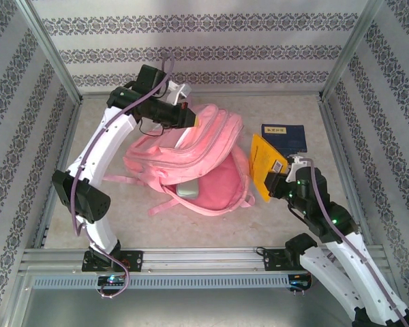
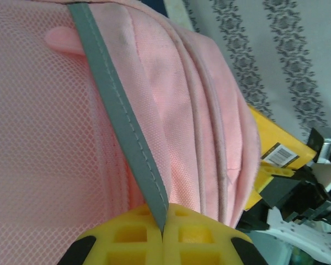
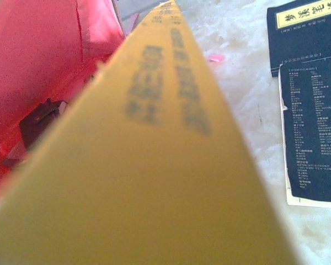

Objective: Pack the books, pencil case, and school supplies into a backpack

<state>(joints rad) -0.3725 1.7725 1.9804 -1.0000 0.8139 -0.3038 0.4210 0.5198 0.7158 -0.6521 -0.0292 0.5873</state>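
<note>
- My left claw (image 1: 189,117) is clenched on the backpack's (image 1: 191,157) grey strap (image 2: 127,127). In the left wrist view, the strap runs down between my yellow fingers (image 2: 198,237), which are pressed together on it.
- The backpack lies on the bench (image 1: 157,218) between my 2 arms, with its main pocket gaping toward the near edge.
- A pale oblong pencil case (image 1: 189,189) lies inside that opening.
- My right claw (image 1: 276,178) is grasping the yellow book (image 1: 264,160) by its near end, just right of the backpack's mouth.
- The book's barcode shows in the left wrist view, and its spine runs blurred up the right wrist view.
- The navy books (image 3: 314,110) lie flat on the bench just beyond the yellow book, at the far right.
</note>
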